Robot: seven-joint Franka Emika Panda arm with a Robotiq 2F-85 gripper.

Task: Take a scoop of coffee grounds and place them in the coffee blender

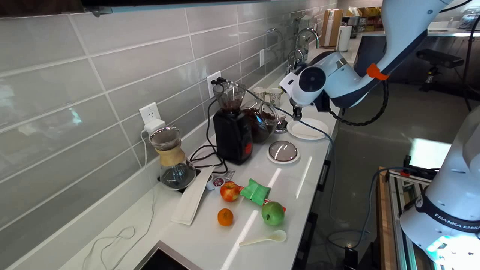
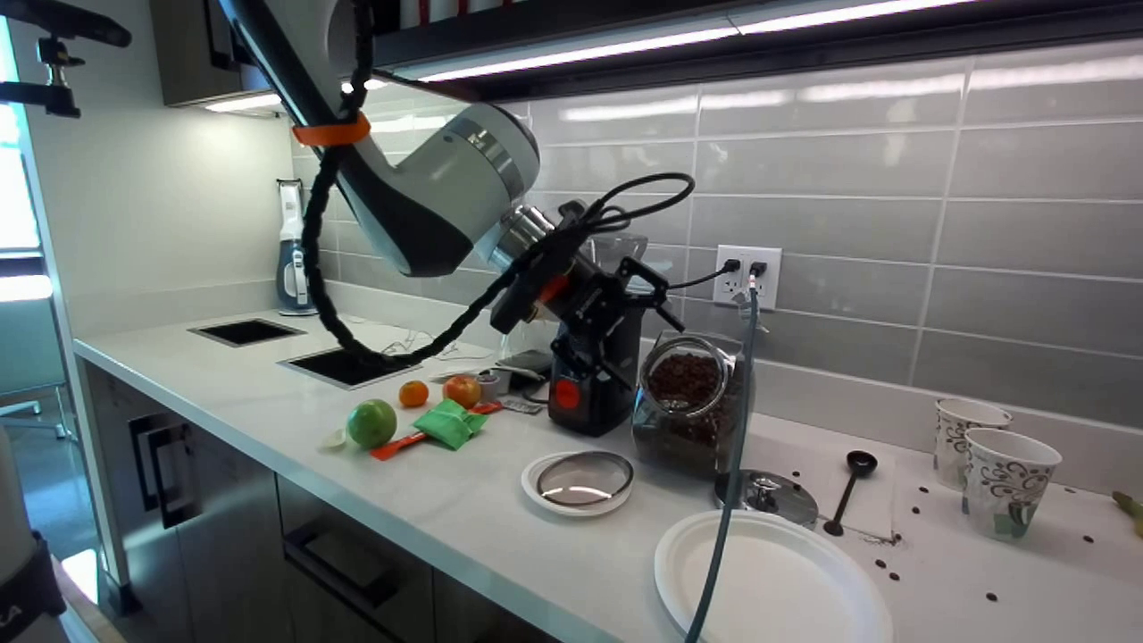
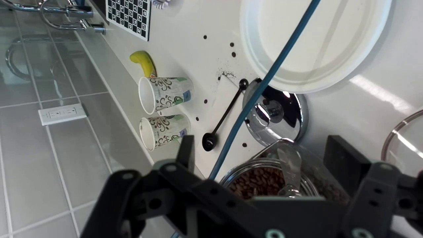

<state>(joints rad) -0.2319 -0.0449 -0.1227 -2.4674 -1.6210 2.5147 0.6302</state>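
Observation:
The scoop [image 2: 851,489], thin and black with a small round head, lies on the counter near the paper cups. It also shows in the wrist view [image 3: 228,112], ahead of the left finger. The coffee blender [image 1: 233,137] is a black grinder with a clear hopper holding some beans; in an exterior view [image 2: 605,379] the gripper partly covers it. A tilted glass jar [image 2: 683,446] holds coffee beans [image 3: 261,181], with a clear scoop [image 3: 290,162] in its mouth. My gripper [image 3: 264,155] is open and empty above the jar; it also shows in an exterior view [image 2: 645,344].
A blue cable [image 3: 257,94] crosses in front of the jar. A chrome lid [image 3: 277,115], a white plate [image 2: 768,580] and two paper cups [image 2: 1009,482] stand near the scoop. A sieve [image 1: 283,150], fruit and a green packet [image 1: 255,191] lie along the counter.

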